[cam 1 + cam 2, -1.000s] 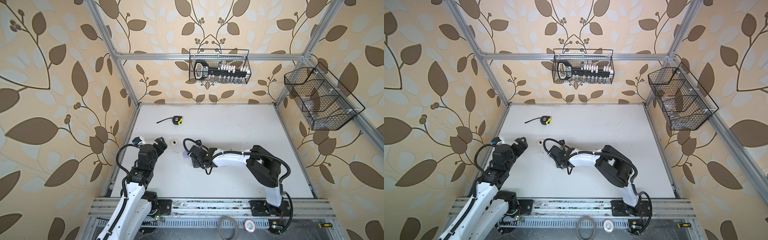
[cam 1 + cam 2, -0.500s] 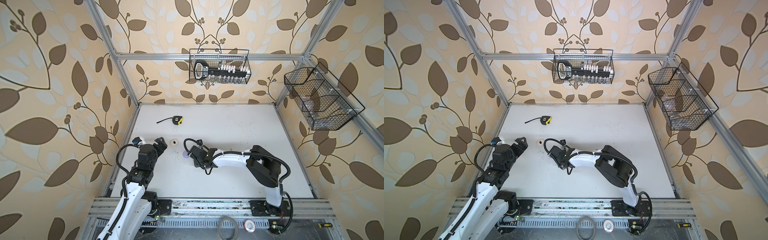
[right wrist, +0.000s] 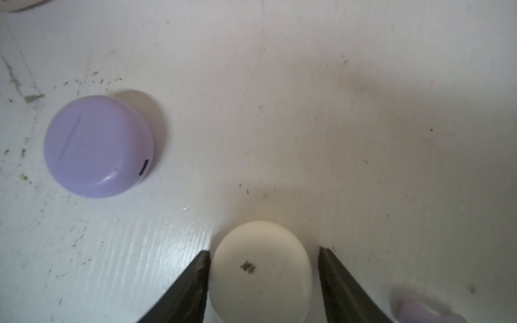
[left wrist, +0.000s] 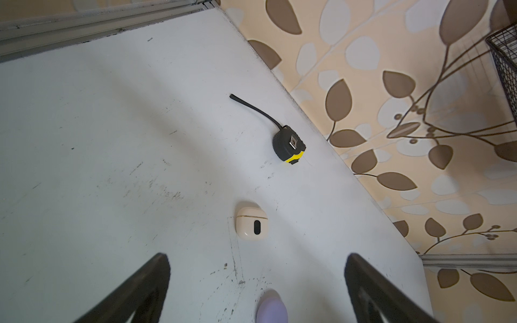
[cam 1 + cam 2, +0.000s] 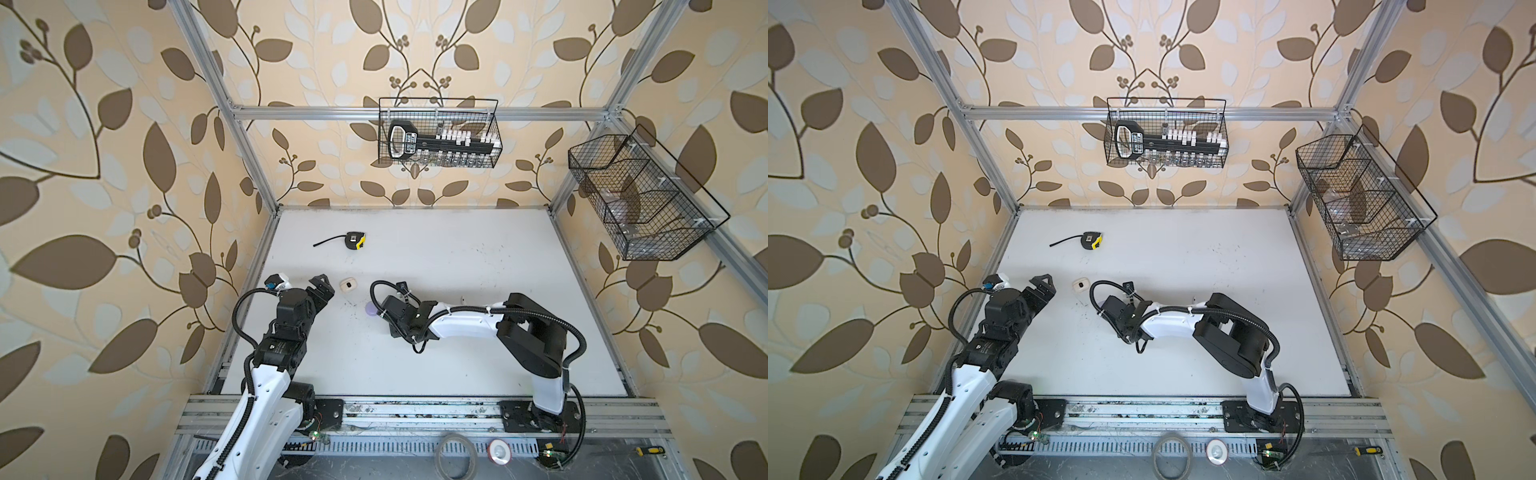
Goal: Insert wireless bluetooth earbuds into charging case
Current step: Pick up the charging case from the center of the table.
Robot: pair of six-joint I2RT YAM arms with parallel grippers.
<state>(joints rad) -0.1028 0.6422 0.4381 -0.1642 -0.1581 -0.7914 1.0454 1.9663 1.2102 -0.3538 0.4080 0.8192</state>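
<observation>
The right gripper (image 3: 264,251) straddles a rounded white case (image 3: 260,274), its jaws partly open with a sliver of desk (image 3: 307,112) showing beside one finger, so nothing is clamped. I judge the step to be securing this case, which next calls for a square squeeze. A lilac earbud (image 3: 428,313) lies just beside it, cut by the frame edge, and a lilac case (image 3: 98,145) lies further off. Only the right wrist view shows the white case and earbud, since the arm hides them in both top views, and the left gripper (image 4: 258,256), wide open and empty, faces a cream case (image 4: 251,223).
</observation>
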